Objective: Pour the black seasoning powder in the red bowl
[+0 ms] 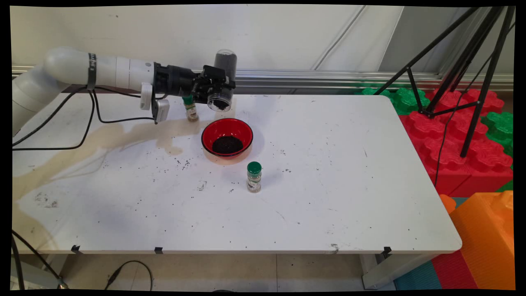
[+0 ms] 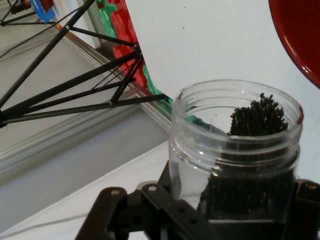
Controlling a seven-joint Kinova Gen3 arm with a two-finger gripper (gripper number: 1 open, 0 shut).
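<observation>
Clamped in the end effector [image 1: 218,88], a clear jar [image 1: 222,84] of dark granules hung tipped, mouth down, above the red bowl's [image 1: 227,137] far rim. Granules already lay heaped in the bowl, though some remained in the jar; two green-capped spice bottles [image 1: 254,176] stood on the white surface [image 1: 328,185].

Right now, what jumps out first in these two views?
The gripper holds a clear jar of dark granules tipped mouth-down above the table's far side. Just below and in front of it sits a red bowl with a dark heap inside. Two green-capped spice bottles stand upright: one left of the jar, one nearer the camera, right of the bowl.
</observation>
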